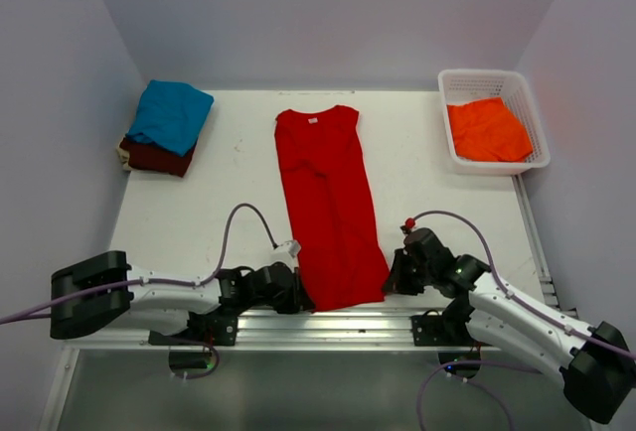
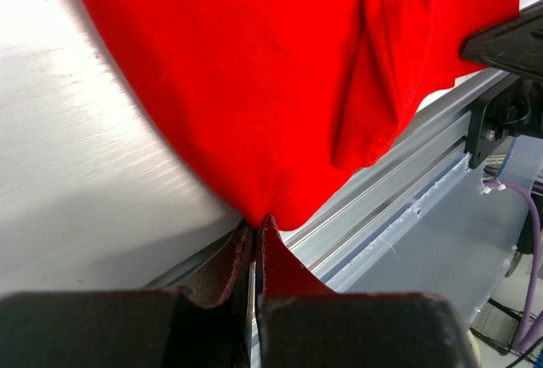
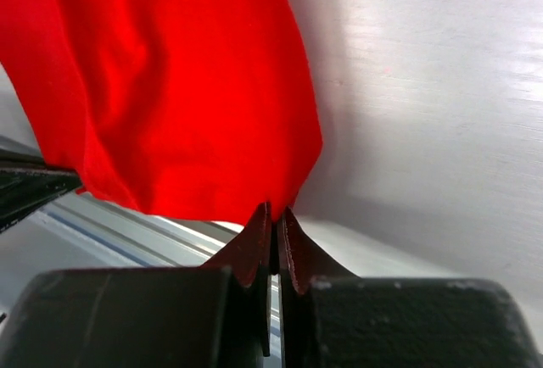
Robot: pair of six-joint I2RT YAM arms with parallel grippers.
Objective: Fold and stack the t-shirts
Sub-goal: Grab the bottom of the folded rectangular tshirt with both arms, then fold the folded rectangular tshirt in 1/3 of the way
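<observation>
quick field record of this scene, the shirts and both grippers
being folded: bright red cloth t-shirt, flat at centre, sides folded in to a long strip, collar far
left gripper: shut on its near-left hem corner
right gripper: shut on its near-right hem corner
stack: teal blue shirt, folded, on dark maroon shirt, far left
waiting: orange shirt in white plastic lattice basket, far right

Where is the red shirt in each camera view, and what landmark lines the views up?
Top external: red shirt lies flat at centre, collar at the far end.
Left wrist: red shirt fills the upper frame, hem corner pinched in the left tool.
Right wrist: red shirt upper left, hem corner pinched in the right tool.
Shared landmark: the metal rail just past its hem.
</observation>
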